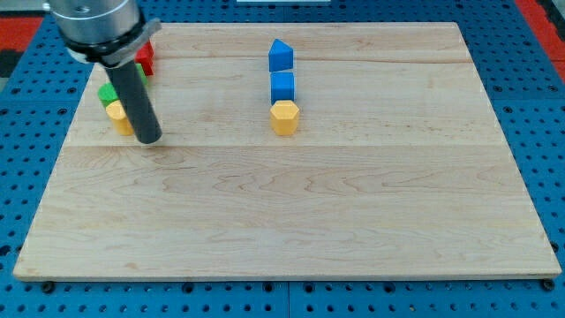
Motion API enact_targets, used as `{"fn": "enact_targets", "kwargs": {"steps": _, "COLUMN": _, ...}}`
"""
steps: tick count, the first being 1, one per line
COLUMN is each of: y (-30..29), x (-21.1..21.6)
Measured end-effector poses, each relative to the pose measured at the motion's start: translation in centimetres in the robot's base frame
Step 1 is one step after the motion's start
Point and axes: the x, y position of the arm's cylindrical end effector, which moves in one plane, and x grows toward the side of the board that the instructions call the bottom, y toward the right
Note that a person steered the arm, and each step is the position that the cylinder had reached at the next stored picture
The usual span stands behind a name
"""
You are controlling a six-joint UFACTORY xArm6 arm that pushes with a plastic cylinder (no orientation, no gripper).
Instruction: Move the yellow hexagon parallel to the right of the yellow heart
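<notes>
The yellow hexagon (284,117) sits near the board's middle top, just below a blue cube (282,87) and a blue pentagon-like block (281,55). A yellow block (117,117), partly hidden by the rod, sits at the view's upper left; its shape is hard to make out, likely the heart. My tip (148,139) rests on the board just right of and slightly below that yellow block, far left of the hexagon.
A green block (108,93) and a red block (145,57) sit above the yellow block, partly hidden behind the rod. The wooden board (291,221) lies on a blue pegboard surface.
</notes>
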Motion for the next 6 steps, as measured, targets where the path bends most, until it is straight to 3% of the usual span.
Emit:
{"fn": "enact_targets", "kwargs": {"steps": 2, "y": 4.4, "x": -5.3}}
{"fn": "enact_targets", "kwargs": {"steps": 4, "y": 17.5, "x": -6.7}}
{"fn": "enact_targets", "kwargs": {"steps": 5, "y": 21.3, "x": -4.9}}
{"fn": "enact_targets", "kwargs": {"steps": 6, "y": 19.1, "x": -0.9}}
